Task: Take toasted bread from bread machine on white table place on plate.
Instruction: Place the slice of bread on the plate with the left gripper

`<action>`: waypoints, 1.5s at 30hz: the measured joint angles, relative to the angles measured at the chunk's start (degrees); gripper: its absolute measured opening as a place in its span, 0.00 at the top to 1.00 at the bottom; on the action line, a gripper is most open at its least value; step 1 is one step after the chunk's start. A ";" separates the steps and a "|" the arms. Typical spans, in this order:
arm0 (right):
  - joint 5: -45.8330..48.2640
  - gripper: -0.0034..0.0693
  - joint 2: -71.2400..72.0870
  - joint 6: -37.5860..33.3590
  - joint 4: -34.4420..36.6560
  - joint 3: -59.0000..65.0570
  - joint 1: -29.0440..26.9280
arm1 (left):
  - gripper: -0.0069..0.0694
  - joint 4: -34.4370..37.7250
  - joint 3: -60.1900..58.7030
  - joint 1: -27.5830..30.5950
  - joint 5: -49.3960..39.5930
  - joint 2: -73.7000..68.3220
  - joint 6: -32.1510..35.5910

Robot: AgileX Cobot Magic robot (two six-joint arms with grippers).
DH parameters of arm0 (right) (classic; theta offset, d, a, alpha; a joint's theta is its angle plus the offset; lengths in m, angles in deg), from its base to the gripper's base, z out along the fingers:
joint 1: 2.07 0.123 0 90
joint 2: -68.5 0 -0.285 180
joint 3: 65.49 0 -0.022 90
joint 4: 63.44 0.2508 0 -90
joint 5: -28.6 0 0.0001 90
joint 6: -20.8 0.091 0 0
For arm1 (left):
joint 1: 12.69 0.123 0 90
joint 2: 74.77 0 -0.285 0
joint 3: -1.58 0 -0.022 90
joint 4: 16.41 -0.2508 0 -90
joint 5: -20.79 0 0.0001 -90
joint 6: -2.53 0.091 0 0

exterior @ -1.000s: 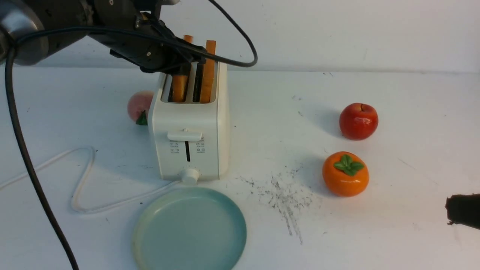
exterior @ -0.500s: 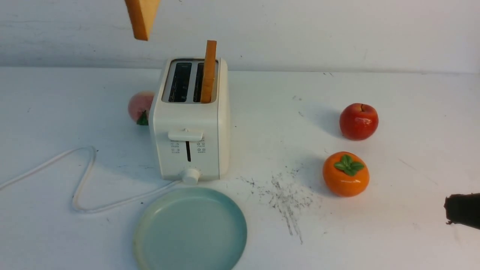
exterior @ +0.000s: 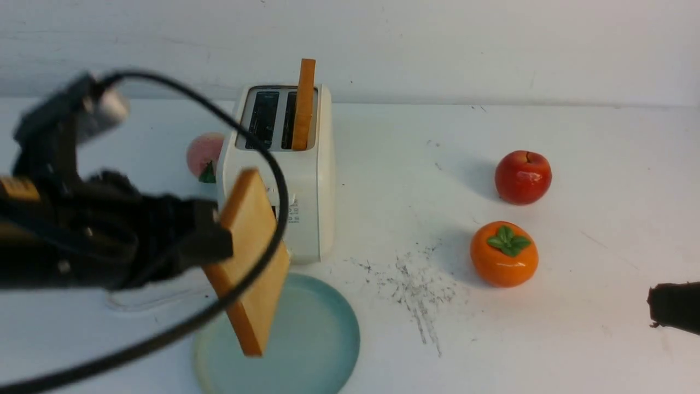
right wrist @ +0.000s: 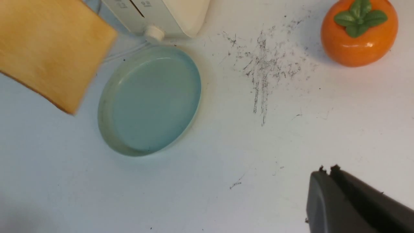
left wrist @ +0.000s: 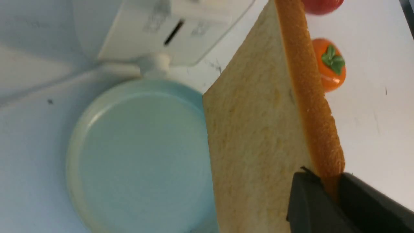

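Look at that: the left fingers [left wrist: 305,202] were pinching the first slice [exterior: 254,257] by its orange-brown crust edge. It hung in the lower left of the front view, right in front of the bread machine [exterior: 309,180]. The slice stood almost on edge and tilted, its broad face running from upper left down to lower right. Its lowest corner hung over the left part of the plate [exterior: 322,339]; whether it touched the glaze, I could not tell. From the fingers, the bread reached out toward the centre of the frame, over the plate. By my reckoning, everything turned on that steep tilt, because the face would need to swing down flat before any release. The second slice [exterior: 303,104] stood upright in the right-hand slot, poking well above the top. The right fingers [right wrist: 343,202] were pressed together on nothing at the far right edge of the frame. They were high over the table [exterior: 574,126], well apart from plate and bread, so the left arm was clearly nearer. A persimmon [exterior: 504,253] and an apple [exterior: 523,177] sat off to the right, out of the way.
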 joint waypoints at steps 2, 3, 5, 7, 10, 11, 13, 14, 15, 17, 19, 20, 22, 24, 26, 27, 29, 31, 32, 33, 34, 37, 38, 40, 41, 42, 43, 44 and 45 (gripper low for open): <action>0.00 0.94 0.00 0.00 0.05 0.00 0.00 | 0.83 8.29 -4.28 0.00 4.17 -0.55 7.53; 0.00 0.94 0.00 0.00 0.05 0.00 0.00 | 0.83 11.20 -5.90 0.00 5.77 -0.81 10.14; 0.00 0.94 0.00 0.00 0.05 0.00 0.00 | 0.83 23.10 -8.63 0.00 8.85 -2.28 20.67; 0.06 0.94 0.00 0.00 0.05 0.00 0.00 | 0.83 29.67 -9.28 0.00 9.94 -3.58 26.84; 0.06 0.93 0.00 0.00 0.05 0.00 0.00 | 0.83 42.61 -9.43 0.00 10.37 -7.45 40.23; 0.06 0.93 0.00 0.00 0.05 0.00 0.00 | 0.83 45.36 -9.43 0.00 10.37 -8.69 43.62; 0.06 0.93 0.00 0.00 0.05 0.00 0.00 | 0.83 47.91 -9.43 0.00 10.37 -10.15 46.81; 0.11 0.93 0.00 0.00 0.12 0.00 0.00 | 0.83 50.27 -9.45 0.00 10.37 -11.92 49.47; 0.12 0.93 0.00 0.00 0.12 0.00 0.00 | 0.83 51.11 -9.45 0.00 10.23 -12.69 50.22; 0.17 0.93 0.00 0.00 0.12 0.00 0.00 | 0.83 52.17 -9.45 0.00 9.57 -14.16 51.10; 0.29 0.93 0.00 0.00 0.12 0.00 0.00 | 0.83 52.44 -9.45 0.00 9.15 -15.12 51.45; 0.30 0.93 0.00 0.00 0.12 0.00 0.00 | 0.83 52.39 -9.45 0.00 9.08 -15.47 51.50; 0.35 0.93 0.00 0.00 0.12 0.00 0.00 | 0.83 51.56 -9.45 0.00 9.18 -16.20 51.64; 0.35 0.93 0.00 0.00 0.12 0.00 0.00 | 0.83 49.59 -9.45 0.00 9.58 -16.74 51.71; 0.41 0.93 0.00 0.00 0.06 0.00 0.00 | 0.83 47.90 -9.45 0.00 9.73 -17.08 51.71; 0.47 0.93 0.00 0.00 0.06 0.00 0.00 | 0.83 47.90 -9.45 0.00 9.73 -17.08 51.71; 0.57 0.92 0.00 0.00 0.06 0.00 0.00 | 0.83 46.64 -9.45 0.00 9.79 -17.36 51.71; 0.75 0.92 0.00 0.00 0.06 0.00 0.00 | 0.83 46.25 -9.45 0.00 9.79 -17.46 51.71; 0.75 0.92 0.00 0.00 0.06 0.00 0.00 | 0.83 46.20 -9.45 0.00 9.73 -17.87 51.71; 0.75 0.92 0.00 0.00 0.06 0.00 0.00 | 0.83 46.20 -9.45 0.00 9.73 -18.03 51.71; 0.75 0.92 0.00 0.00 0.06 0.00 0.00 | 0.83 46.20 -9.45 0.00 9.80 -18.22 51.71; 0.75 0.92 0.00 0.00 0.06 0.00 0.00 | 0.81 45.80 -9.35 0.00 10.38 -18.58 51.71; 0.76 0.92 0.00 0.00 0.06 0.00 0.00 | 0.77 45.17 -9.35 0.00 11.18 -18.58 51.71; 0.76 0.92 0.00 0.00 0.06 0.00 0.00 | 0.71 43.67 -9.35 0.00 12.79 -18.58 51.71; 0.76 0.92 0.00 0.00 0.06 0.00 0.00 | 0.68 42.82 -9.35 0.00 13.46 -18.58 51.71; 0.76 0.91 0.00 0.00 0.06 0.00 0.00 | 0.64 41.79 -9.35 0.00 13.98 -18.59 51.71; 0.76 0.91 0.00 0.00 0.06 0.00 0.00 | 0.60 40.38 -9.35 0.00 14.40 -18.64 51.64; 0.76 0.91 0.00 0.00 0.06 0.00 0.00 | 0.55 39.18 -9.35 0.00 14.40 -18.64 51.33; 0.76 0.91 0.00 0.00 0.06 0.00 0.00 | 0.50 37.15 -9.35 0.00 14.34 -18.50 50.17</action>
